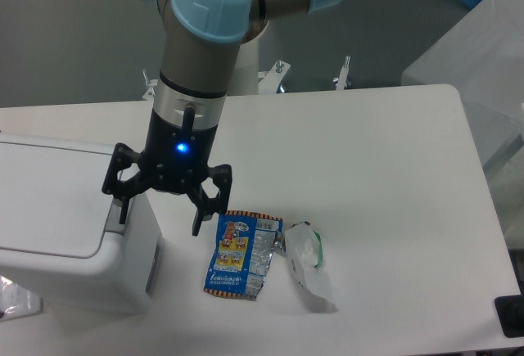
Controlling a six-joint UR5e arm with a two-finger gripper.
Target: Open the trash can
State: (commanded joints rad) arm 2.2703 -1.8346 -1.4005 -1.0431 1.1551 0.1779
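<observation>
The trash can (57,209) is a big white boxy bin at the left of the table, its flat lid down. The gray push tab on its right edge is mostly covered by my gripper. My gripper (160,223) hangs open over that right edge, pointing down. One finger (121,200) is above the tab area, the other (199,217) is off the bin's side over the table. Nothing sits between the fingers.
A blue snack wrapper (240,254) lies flat just right of the gripper. A crumpled white wrapper (304,250) lies beside it. The table's right edge (483,209) runs down the far side, with a pale box beyond it.
</observation>
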